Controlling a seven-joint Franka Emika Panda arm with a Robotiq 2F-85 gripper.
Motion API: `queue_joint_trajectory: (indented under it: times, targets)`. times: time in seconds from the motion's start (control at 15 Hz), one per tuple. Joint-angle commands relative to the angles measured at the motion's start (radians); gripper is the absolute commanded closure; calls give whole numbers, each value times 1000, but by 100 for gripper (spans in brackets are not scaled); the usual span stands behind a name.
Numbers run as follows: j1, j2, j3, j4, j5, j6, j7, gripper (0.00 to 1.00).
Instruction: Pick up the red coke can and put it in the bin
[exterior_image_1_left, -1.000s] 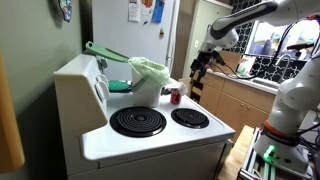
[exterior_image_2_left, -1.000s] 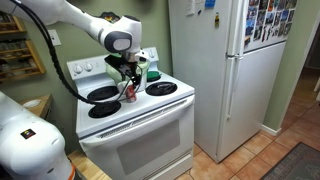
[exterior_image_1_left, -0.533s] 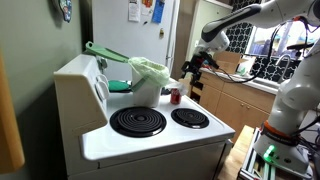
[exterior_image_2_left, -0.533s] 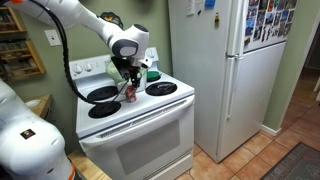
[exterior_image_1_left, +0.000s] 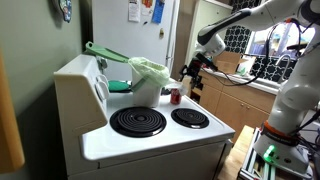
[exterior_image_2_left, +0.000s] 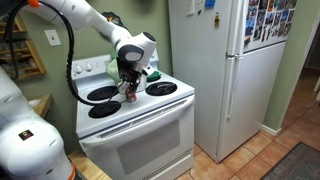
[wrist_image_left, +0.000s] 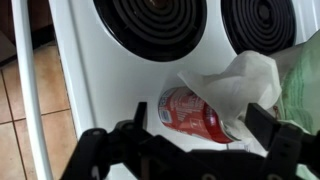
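The black Robotiq gripper (wrist_image_left: 190, 152) hung with fingers spread wide, probably to straddle the small red cylindrical coke can (wrist_image_left: 190, 110). The can stood just ahead, centred between them, on the white stovetop (wrist_image_left: 110, 80). The pale bin with its crinkled light-green plastic bag (wrist_image_left: 245, 80) crowded the can's right side. Dark coil burners (wrist_image_left: 150, 15) lay beyond.

White stove (exterior_image_2_left: 140, 135), black coil burners (exterior_image_1_left: 137, 121); white fridge (exterior_image_2_left: 210, 80) beside stove, photos (exterior_image_2_left: 265, 20) on side.
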Motion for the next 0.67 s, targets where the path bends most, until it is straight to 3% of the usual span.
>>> queue_joint_trajectory:
  times: [0.0,0.13,0.6]
  targets:
    - [-27,41,-6,32,107,-83,40,0]
    - [-37,51,-9,41,185,-124,40,0]
    - [-52,61,6,31,160,-103,61,0]
